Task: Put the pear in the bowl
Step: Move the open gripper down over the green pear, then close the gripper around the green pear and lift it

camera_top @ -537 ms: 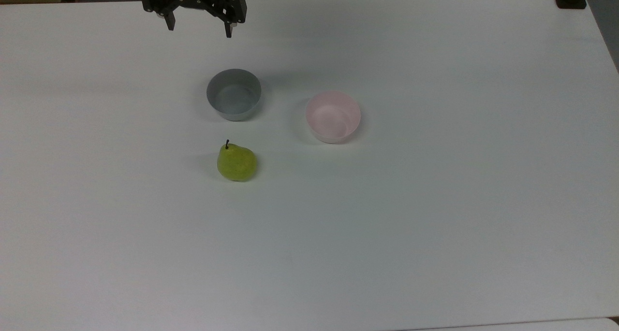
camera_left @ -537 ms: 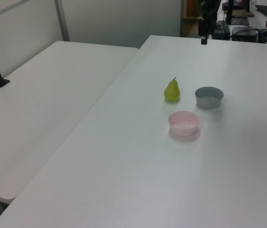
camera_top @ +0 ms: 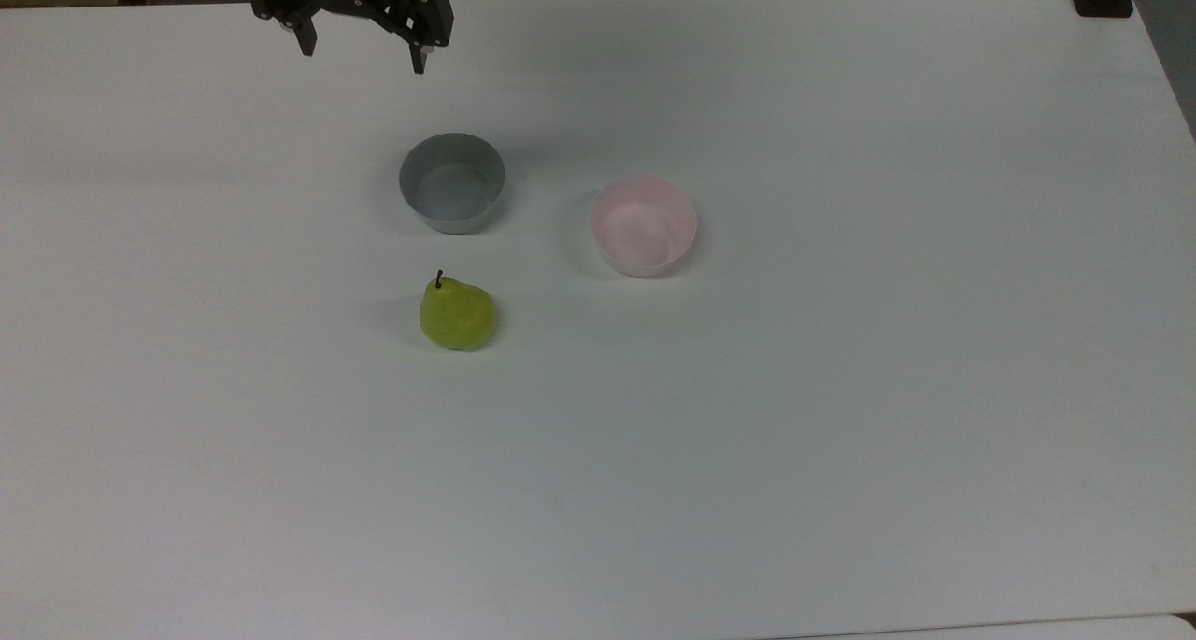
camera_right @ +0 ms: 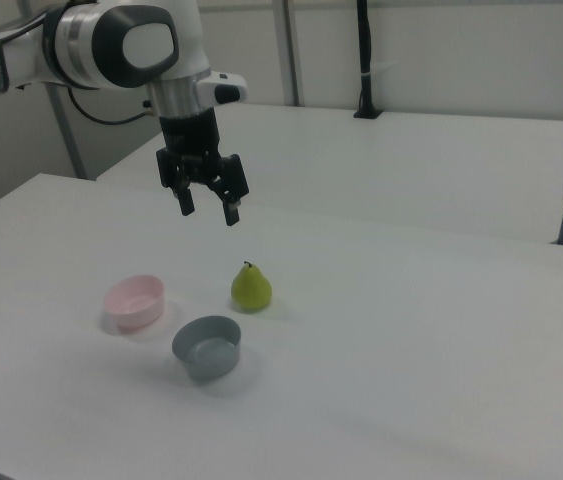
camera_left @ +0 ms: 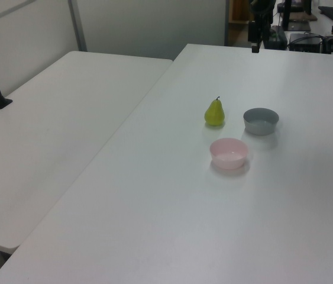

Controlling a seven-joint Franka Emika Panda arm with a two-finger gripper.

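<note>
A: How far along is the task judged to be?

B: Nothing is done yet. Taken left to right in the top view, the gripper [camera_top: 359, 53] is seen high at the far edge with its fingers spread wide and nothing held. The grey bowl [camera_top: 452, 182] and, nearer the camera, the pear [camera_top: 457, 313] are found upright on the table [camera_top: 841, 416]. The bowl [camera_top: 644, 225] is seen further right, with nothing in it.

A: What is left?

B: Reaching, grasping, lifting, carrying and release are all left.

A: And room?

B: The pear is set well apart from both bowls and from every table edge. Open surface is seen all round, so a straight descent seems unobstructed. The grey bowl would be passed closely.
</note>
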